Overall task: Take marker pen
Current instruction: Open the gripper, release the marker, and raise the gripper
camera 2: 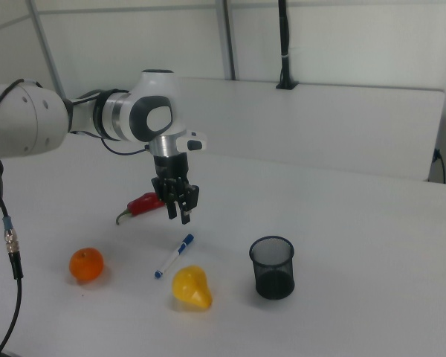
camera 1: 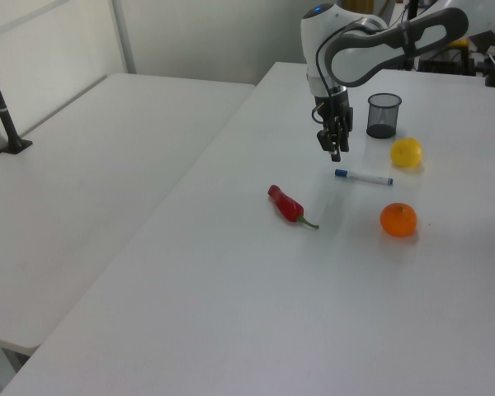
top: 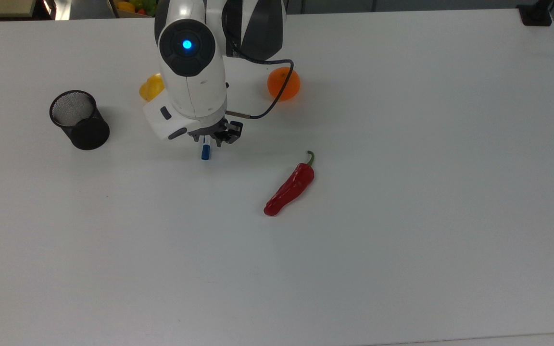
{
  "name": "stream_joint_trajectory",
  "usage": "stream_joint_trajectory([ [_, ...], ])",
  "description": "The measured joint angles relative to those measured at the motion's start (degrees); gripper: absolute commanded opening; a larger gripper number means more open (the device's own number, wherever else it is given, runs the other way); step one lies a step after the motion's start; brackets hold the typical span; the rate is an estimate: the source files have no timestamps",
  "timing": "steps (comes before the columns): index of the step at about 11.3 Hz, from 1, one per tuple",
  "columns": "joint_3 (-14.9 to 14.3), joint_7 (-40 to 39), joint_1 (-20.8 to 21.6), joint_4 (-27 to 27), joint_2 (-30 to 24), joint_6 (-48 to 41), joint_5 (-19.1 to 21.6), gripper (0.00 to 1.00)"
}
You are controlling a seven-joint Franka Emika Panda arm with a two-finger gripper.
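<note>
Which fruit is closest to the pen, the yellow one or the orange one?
The lemon. In the right view it sits right beside the pen, close to its white end, while the orange lies farther off toward the right view's left.

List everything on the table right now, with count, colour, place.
marker pen: 1, white barrel with blue cap, lying flat on the table, just below the gripper in the left view
chili pepper: 1, red with green stem, mid-table
orange: 1, orange, on the top view's right of the arm
lemon-like fruit: 1, yellow, between the marker pen and the mesh cup in the right view
mesh cup: 1, black, upright, at the top view's left
table: 1, white
arm: 1, white, over the marker pen
gripper: 1, black, pointing down, above the marker pen's capped end
</note>
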Motion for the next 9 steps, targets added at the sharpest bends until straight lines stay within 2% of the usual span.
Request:
stream_joint_trajectory([
  [1,0.0,0.1,-0.1,0.2,-0.1,0.0,0.0,1.0],
  [4,0.0,-0.1,-0.8,0.5,-2.6,0.1,-0.2,1.0],
  [6,-0.1,-0.4,-2.2,-0.6,-6.7,0.1,-0.2,1.0],
  [9,-0.1,-0.5,-4.3,-6.1,-14.7,0.1,0.8,1.0],
])
